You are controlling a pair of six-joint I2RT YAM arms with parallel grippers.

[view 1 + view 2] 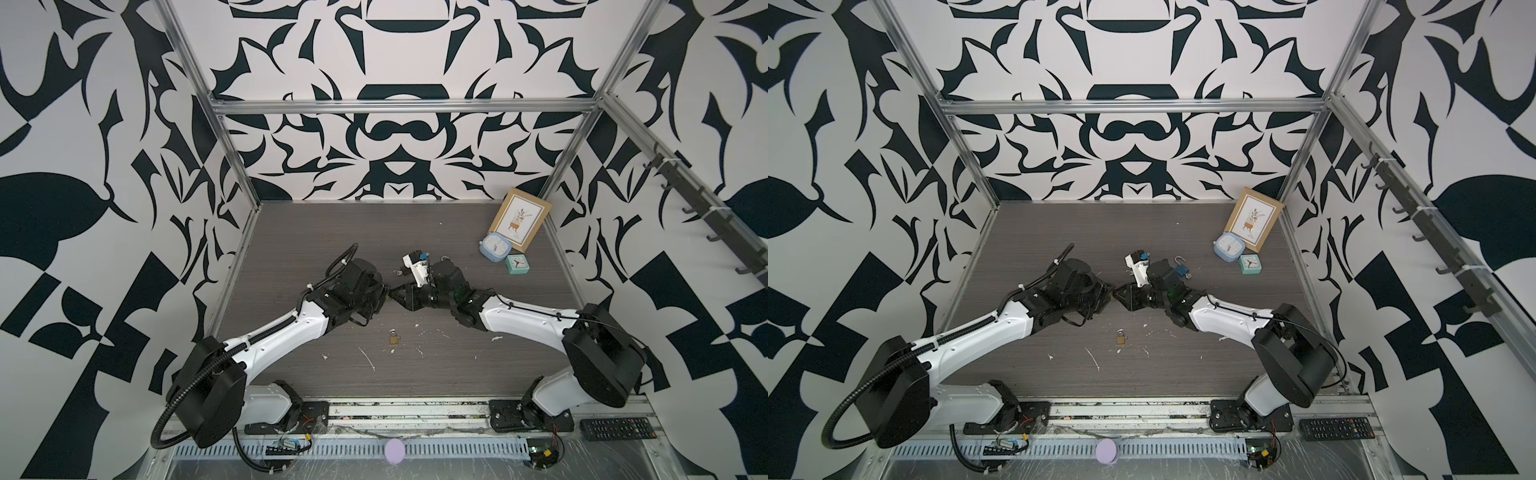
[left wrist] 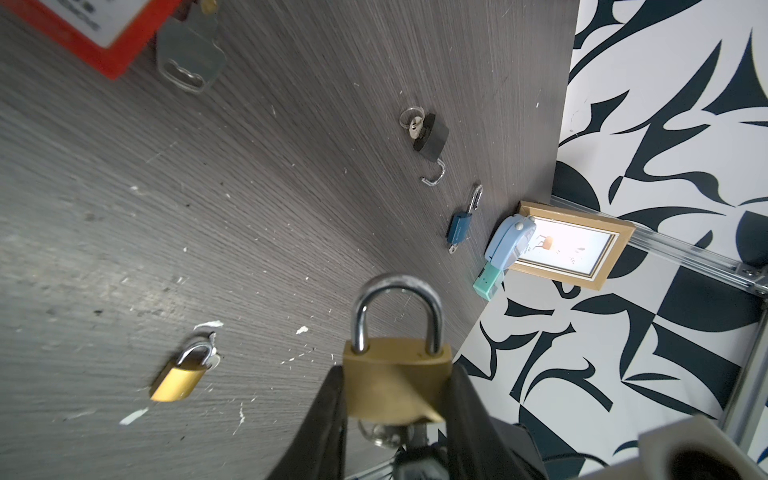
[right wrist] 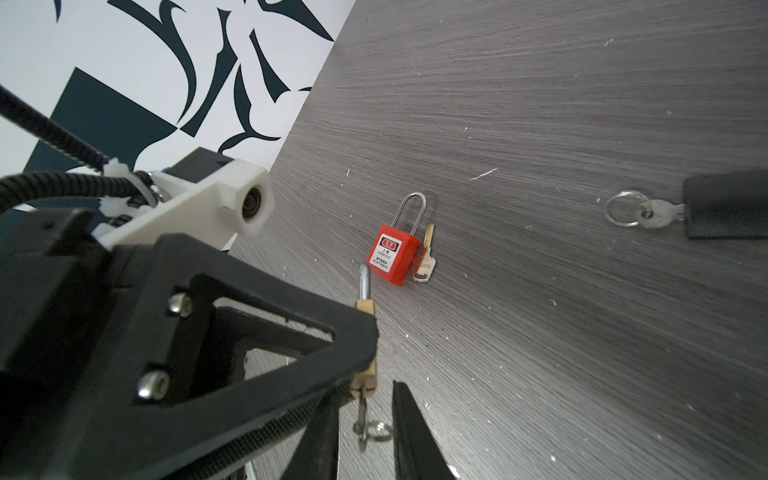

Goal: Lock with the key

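Arms meet over the middle of the desk (image 2: 291, 208) in both top views. The left pincer (image 2: 395, 374) is clamped on the body of a brass padlock (image 2: 397, 361), held clear of the desk, and both legs of its shackle (image 2: 397, 299) enter the body. A key (image 3: 362, 409) sticks out of the padlock's keyhole end, with a split ring (image 3: 377, 430) hanging from it. The right pincer (image 3: 365, 411) has its fingers apart on either side of that key; a gap shows between the key and one finger (image 3: 409, 432), so it grips nothing. Nearer than the pincers a second brass padlock (image 1: 394, 337) lies on the desk. A red padlock (image 3: 392, 255) lies flat with a loose key (image 3: 424, 257) just beside it. Far right stand a blue clock (image 1: 493, 247), a teal clock (image 1: 516, 264) and a picture frame (image 1: 519, 218)
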